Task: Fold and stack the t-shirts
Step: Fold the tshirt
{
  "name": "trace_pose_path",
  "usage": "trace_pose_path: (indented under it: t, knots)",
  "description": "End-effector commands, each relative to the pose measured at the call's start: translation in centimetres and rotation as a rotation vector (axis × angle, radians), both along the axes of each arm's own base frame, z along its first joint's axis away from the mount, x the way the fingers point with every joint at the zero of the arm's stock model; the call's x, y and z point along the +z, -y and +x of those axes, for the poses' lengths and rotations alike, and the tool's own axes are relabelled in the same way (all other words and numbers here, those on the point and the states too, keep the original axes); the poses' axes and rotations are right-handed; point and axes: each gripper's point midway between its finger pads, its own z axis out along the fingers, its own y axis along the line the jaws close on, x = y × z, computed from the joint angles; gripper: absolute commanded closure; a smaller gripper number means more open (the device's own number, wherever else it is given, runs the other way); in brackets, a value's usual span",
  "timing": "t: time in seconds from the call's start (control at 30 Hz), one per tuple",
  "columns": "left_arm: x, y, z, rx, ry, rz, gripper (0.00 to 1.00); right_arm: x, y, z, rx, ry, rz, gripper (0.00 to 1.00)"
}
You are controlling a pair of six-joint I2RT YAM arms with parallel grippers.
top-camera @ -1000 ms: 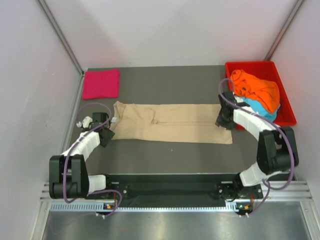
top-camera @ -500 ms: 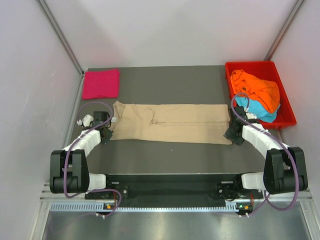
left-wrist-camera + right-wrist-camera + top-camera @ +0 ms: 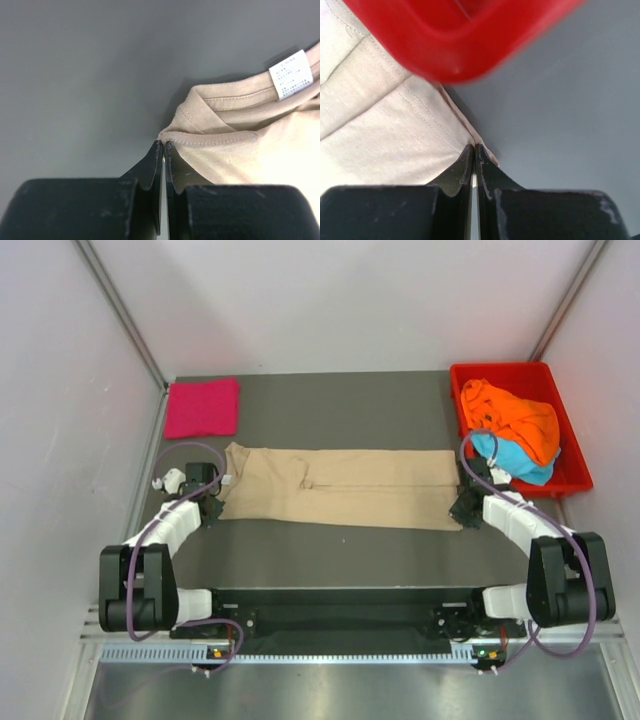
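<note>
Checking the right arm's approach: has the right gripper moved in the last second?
Yes. The right gripper has come nearward from beside the red tray's left wall, to the beige t-shirt's near-right corner.

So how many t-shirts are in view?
4: a beige t-shirt spread flat mid-table, a folded magenta t-shirt at the far left corner, and an orange t-shirt and a light blue t-shirt bunched in the red tray. More may be hidden underneath.

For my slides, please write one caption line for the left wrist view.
Left pincer shut on a corner of the beige t-shirt, white neck label visible.
</note>
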Motion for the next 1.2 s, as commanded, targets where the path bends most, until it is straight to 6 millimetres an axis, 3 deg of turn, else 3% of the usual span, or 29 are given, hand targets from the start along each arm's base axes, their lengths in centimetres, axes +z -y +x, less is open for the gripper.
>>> trace_pose_path:
  t: [0.0, 0.17, 0.3, 0.47, 0.5, 0.57, 0.6, 0.7, 0.8, 0.9, 0.93, 1.0, 1.03, 1.1, 1.13, 1.17]
  knots:
    - [0.5, -1.5, 0.5, 0.027, -0.013, 0.071, 0.99, -0.5, 0.8, -2.8, -0.004, -0.053, -0.027, 1.00]
    - [0.4, -2.2, 1.1, 0.032, -0.051, 0.099, 1.00, -1.2, -0.8, -4.7, 0.003, -0.060, 0.060, 1.00]
    - [2.0, -4.6, 1.3, 0.099, -0.046, 0.183, 1.00, -1.6, -1.6, -6.7, 0.017, -0.120, 0.085, 1.00]
    - [3.0, -3.7, 2.5, 0.095, 0.025, 0.134, 1.00, -1.1, -2.3, -8.8, 0.034, -0.161, 0.063, 0.93]
    - [3.1, -3.7, 2.6, 0.082, 0.022, 0.134, 0.99, -0.9, -2.4, -9.1, 0.041, -0.160, 0.062, 0.88]
    - [3.2, -4.1, 2.0, 0.093, -0.007, 0.160, 0.91, -0.5, -3.2, -9.4, 0.060, -0.159, 0.065, 0.79]
    - [3.6, -4.5, 1.9, 0.106, -0.003, 0.172, 0.74, -0.3, -3.3, -9.5, 0.056, -0.157, 0.064, 0.77]
    - [4.6, -5.3, 1.4, 0.137, 0.009, 0.192, 0.59, 1.3, -3.9, -8.8, 0.069, -0.121, 0.051, 0.73]
    - [6.5, -6.2, 1.4, 0.166, 0.068, 0.186, 0.51, 3.7, -4.5, -7.4, 0.090, -0.075, 0.055, 0.67]
    - [8.4, -5.7, 2.3, 0.137, 0.152, 0.125, 0.49, 7.3, -6.7, -4.1, 0.255, 0.019, 0.085, 0.59]
    - [8.7, -5.4, 2.3, 0.121, 0.174, 0.103, 0.49, 9.9, -8.5, -1.6, 0.382, 0.106, 0.109, 0.59]
    - [8.6, -3.7, 3.0, 0.054, 0.213, 0.014, 0.50, 11.9, -10.5, 0.7, 0.501, 0.166, 0.122, 0.51]
    - [7.9, -3.0, 2.7, 0.039, 0.212, -0.023, 0.51, 14.8, -12.2, 3.5, 0.617, 0.292, 0.120, 0.49]
    - [7.3, -1.6, 2.6, 0.025, 0.225, -0.102, 0.57, 15.7, -16.6, 5.3, 0.816, 0.337, 0.227, 0.43]
    - [6.5, -0.7, 1.8, 0.011, 0.215, -0.146, 0.57, 18.8, -18.9, 6.7, 0.970, 0.421, 0.251, 0.41]
    - [6.2, -0.3, 1.5, 0.011, 0.220, -0.161, 0.58, 19.3, -19.9, 7.5, 1.022, 0.422, 0.228, 0.39]
